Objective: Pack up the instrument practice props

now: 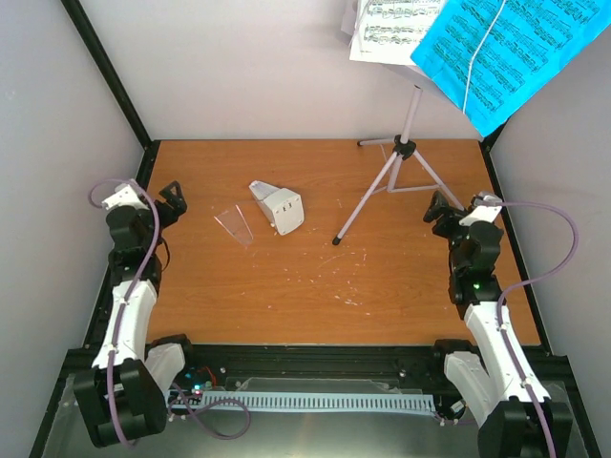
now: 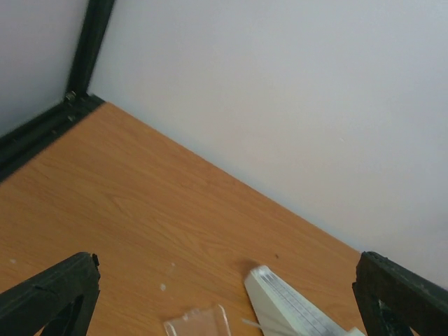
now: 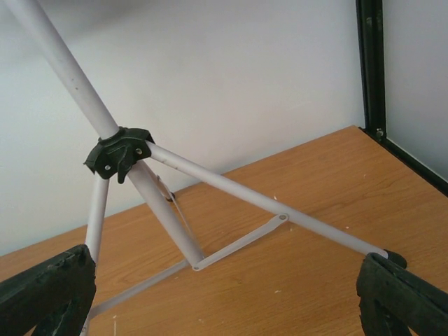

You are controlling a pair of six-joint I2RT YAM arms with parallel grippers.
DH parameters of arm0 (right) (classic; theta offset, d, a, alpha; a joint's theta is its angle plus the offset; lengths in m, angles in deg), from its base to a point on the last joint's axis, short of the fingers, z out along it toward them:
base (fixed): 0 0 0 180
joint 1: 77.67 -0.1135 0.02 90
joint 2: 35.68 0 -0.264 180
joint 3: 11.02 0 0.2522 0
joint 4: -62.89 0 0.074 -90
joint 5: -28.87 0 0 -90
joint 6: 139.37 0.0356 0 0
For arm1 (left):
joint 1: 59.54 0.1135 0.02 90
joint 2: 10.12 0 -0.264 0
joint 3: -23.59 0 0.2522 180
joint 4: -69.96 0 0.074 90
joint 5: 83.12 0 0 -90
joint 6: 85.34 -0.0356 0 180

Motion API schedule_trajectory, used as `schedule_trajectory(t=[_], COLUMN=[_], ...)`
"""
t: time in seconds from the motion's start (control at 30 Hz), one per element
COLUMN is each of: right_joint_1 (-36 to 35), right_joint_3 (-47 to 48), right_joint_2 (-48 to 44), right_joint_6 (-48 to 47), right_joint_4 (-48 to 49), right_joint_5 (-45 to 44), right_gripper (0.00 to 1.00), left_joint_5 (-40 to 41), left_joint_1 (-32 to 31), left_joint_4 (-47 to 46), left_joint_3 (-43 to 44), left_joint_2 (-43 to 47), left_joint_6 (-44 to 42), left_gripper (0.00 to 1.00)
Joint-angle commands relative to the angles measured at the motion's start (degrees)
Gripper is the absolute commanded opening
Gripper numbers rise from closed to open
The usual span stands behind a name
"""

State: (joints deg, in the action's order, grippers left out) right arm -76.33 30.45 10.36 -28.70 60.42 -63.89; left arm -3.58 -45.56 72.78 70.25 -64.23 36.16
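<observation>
Here, on a wooden surface (image 1: 286,296), one white metronome (image 1: 279,207) lies tipped on its side, to the right of the left pincer (image 1: 174,202) and apart from it. One clear cover (image 1: 235,223) lies flat between the two, just beside the metronome. One lilac music stand (image 1: 396,176) stands upright on three legs at the far right, its nearest foot just beside the right pincer (image 1: 440,206), and at its top rest one white sheet (image 1: 396,29) and one blue sheet (image 1: 506,52) of music. Both pincers have their fingers spread apart and hold nothing.
</observation>
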Motion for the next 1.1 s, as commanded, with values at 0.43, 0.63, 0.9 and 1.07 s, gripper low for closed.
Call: schedule_trajectory(t=[0.43, 0.63, 0.9, 1.07], right_joint_1=[0.03, 0.05, -0.01, 0.06], right_joint_3=[4.32, 4.57, 3.63, 2.80], right_joint_2=[2.70, 3.07, 3.99, 4.69], right_joint_6=[2.29, 0.32, -0.85, -0.61], right_joint_4=[-6.61, -8.95, -8.53, -6.99], right_joint_5=[12.27, 15.11, 15.73, 16.73], right_gripper=[1.00, 1.00, 1.00, 1.00], left_joint_5=[-21.30, -18.89, -23.46, -27.75], left_joint_1=[-19.90, -25.20, -26.68, -26.81], left_joint_4=[9.37, 14.35, 19.36, 18.30], left_joint_3=[22.61, 33.78, 39.16, 39.46], left_joint_2=[-29.56, -41.08, -48.64, -50.00], left_joint_6=[0.11, -5.90, -17.52, -22.73], left_gripper=[1.00, 0.98, 0.97, 0.97])
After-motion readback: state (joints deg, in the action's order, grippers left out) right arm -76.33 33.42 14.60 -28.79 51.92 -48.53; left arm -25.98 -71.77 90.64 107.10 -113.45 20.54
